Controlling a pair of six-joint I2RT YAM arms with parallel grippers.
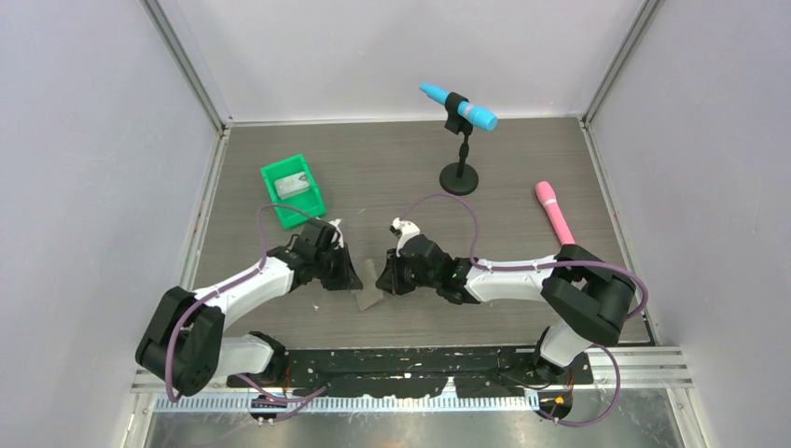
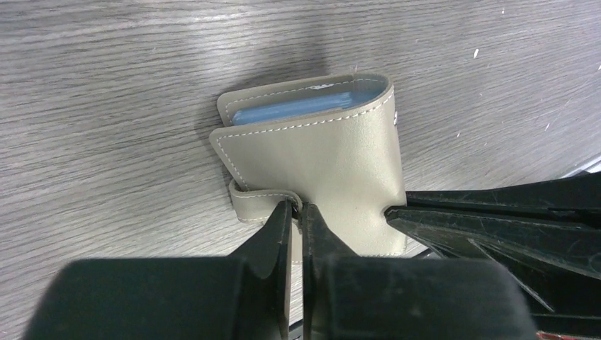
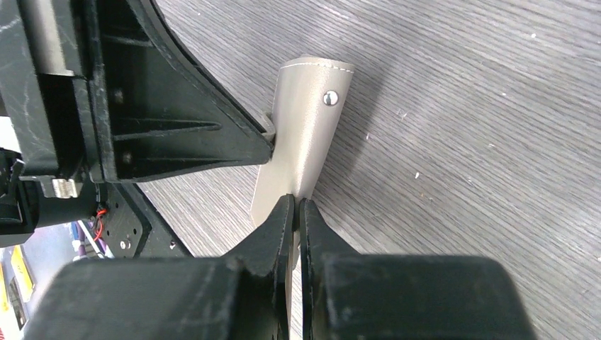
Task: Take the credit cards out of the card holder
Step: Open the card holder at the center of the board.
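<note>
The grey card holder [image 1: 370,291] is held just above the table between my two grippers. In the left wrist view the card holder [image 2: 333,142] is folded, with pale blue pockets showing in its slightly gaping top. My left gripper [image 2: 302,207] is shut on its small tab [image 2: 251,200]. The right gripper's fingers [image 2: 496,223] reach in from the right. In the right wrist view my right gripper [image 3: 298,202] is shut on the holder's grey flap [image 3: 305,134], which carries a metal snap stud. The credit cards are hidden inside the holder.
A green bin [image 1: 277,176] at the back left holds a small grey-white flat item [image 1: 292,185]. A blue microphone on a black stand [image 1: 459,173] is at the back centre. A pink microphone [image 1: 555,213] lies at the right. The black base plate [image 1: 420,359] runs along the near edge.
</note>
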